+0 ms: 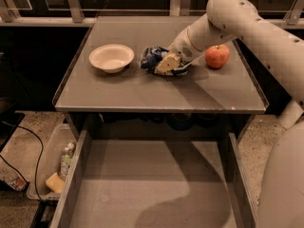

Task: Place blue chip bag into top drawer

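Camera view: robot gripper resting on a blue chip bag on a table, above an open drawer

Camera view looks down on a flat grey-brown tabletop (pixel 142 91). A small crumpled dark-blue foil chip bag with white markings (pixel 152 57) lies on the tabletop towards the back, roughly in the middle. The robot's pale two-finger gripper (pixel 167 63) sits low on the bag's right half, touching it and covering part of it. Whether the gripper is clamped on the bag or loose cannot be told. A thick white robot arm (pixel 247 25) reaches in from the upper right to the gripper.

A shallow round white bowl (pixel 111 57) stands just left of the bag, apart from it. A red apple (pixel 217 56) stands to the right of the gripper, near the table's right edge.

Below the table's front edge, a wide, shallow grey-brown top drawer (pixel 142 175) is pulled out, with its flat bottom and low side walls showing. To the left of the drawer, on the floor, sits a clear plastic bin (pixel 45 160) holding small items.
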You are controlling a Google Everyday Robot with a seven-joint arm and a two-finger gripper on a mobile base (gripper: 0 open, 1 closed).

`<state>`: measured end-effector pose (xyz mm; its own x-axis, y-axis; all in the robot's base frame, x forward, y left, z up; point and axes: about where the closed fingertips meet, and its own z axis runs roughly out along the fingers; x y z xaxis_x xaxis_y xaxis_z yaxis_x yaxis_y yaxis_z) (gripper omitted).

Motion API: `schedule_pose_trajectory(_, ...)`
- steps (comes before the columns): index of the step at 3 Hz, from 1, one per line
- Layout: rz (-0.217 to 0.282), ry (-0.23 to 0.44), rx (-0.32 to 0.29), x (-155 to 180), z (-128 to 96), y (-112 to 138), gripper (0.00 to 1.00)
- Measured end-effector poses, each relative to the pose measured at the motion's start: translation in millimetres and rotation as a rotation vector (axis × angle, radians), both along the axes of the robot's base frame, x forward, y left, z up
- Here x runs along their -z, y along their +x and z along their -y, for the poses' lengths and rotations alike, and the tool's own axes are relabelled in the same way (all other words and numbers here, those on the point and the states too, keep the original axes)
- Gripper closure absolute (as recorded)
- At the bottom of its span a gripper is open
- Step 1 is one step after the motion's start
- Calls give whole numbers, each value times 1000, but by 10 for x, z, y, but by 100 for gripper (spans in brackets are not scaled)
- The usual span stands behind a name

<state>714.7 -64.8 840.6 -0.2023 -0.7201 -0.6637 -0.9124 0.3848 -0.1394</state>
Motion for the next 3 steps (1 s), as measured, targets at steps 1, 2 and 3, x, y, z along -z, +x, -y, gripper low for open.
schedule_pose_trajectory(1,0,0,0,0,0,0,100)
schedule_pose_trajectory(2,-2,-4,3,14,16,-8,100)
schedule_pose_trajectory(3,-1,14,4,-15,122,-145,100)
